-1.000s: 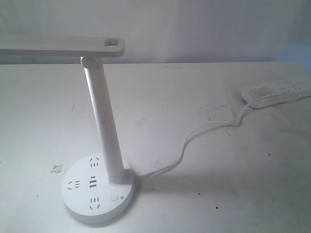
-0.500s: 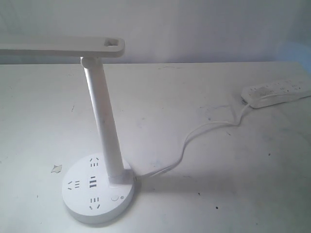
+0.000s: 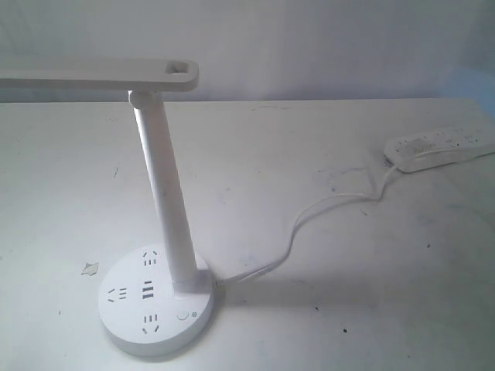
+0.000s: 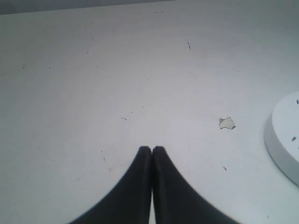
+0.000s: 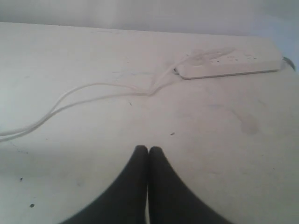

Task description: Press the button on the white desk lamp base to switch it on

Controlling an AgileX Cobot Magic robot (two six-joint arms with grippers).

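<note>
Button (image 3: 182,315): a tiny round ring on the near right part of the base top, just in front of the foot of the post; a small sun-like mark sits just to its right; nothing touches it.
White desk lamp base (image 3: 128,328): a round disc standing flat at the near left of the counter (image 3: 363,309); three groups of dark socket slots lie on its left half, with two USB ports (image 3: 148,291) between them.
Post (image 3: 165,193): slim and white; it rises from the right rear of the base and leans slightly to the left.
Lamp head (image 3: 93,76): a flat white bar level above the counter, running off the left edge of the exterior view.
Cord (image 3: 309,220): white; it leaves the right side of the base and winds across the counter to the power strip (image 3: 441,148) at the far right.
Scrap (image 3: 90,268): a small pale chip on the counter, just left of the base.
Left tool (image 4: 152,149): dark fingers pressed together with nothing between them; it is above bare counter, with the scrap and the base's rim off to one side, well apart from the button.
Right tool (image 5: 148,149): dark fingers pressed together, holding nothing; it is above the counter, with the cord and the power strip ahead of it.
</note>
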